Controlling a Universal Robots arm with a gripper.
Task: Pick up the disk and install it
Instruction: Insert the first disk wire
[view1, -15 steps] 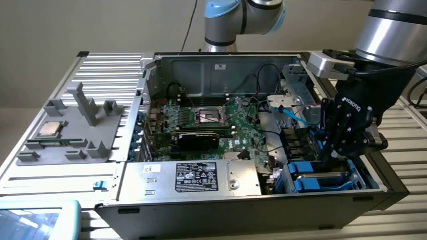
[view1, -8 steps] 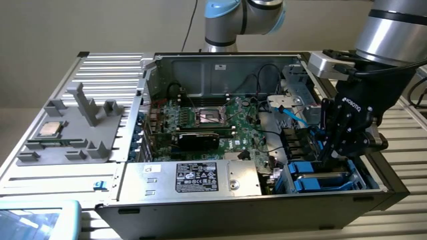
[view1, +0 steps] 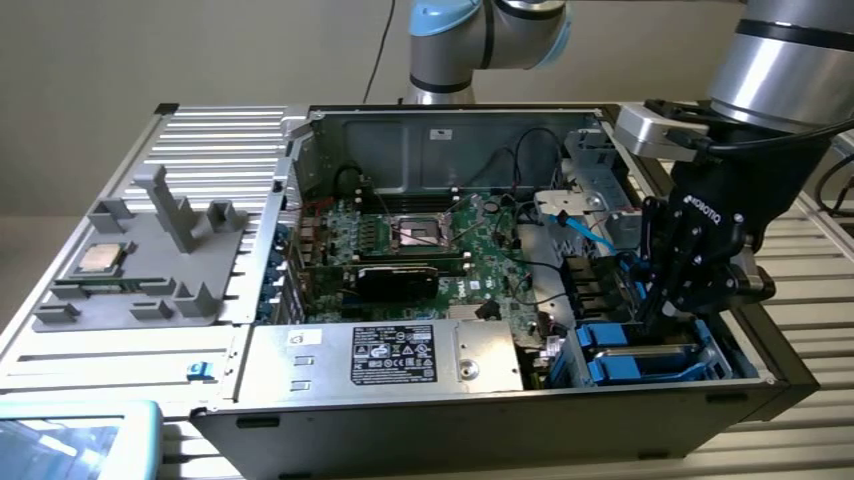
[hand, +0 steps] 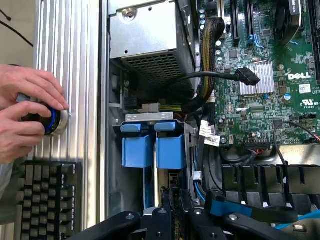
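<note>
Reaching down into the open grey metal computer case (view1: 400, 415), the black 2-finger gripper (view1: 671, 312) sits just above the blue plastic drive bay (view1: 641, 362) at the exterior view's right.

Wrist view: jaws narrow, nearly shut, with no disk visible between them. The gripper seems to point down into the bay, with 2 blue carrier handles (hand: 137, 150) just beyond it.
</note>
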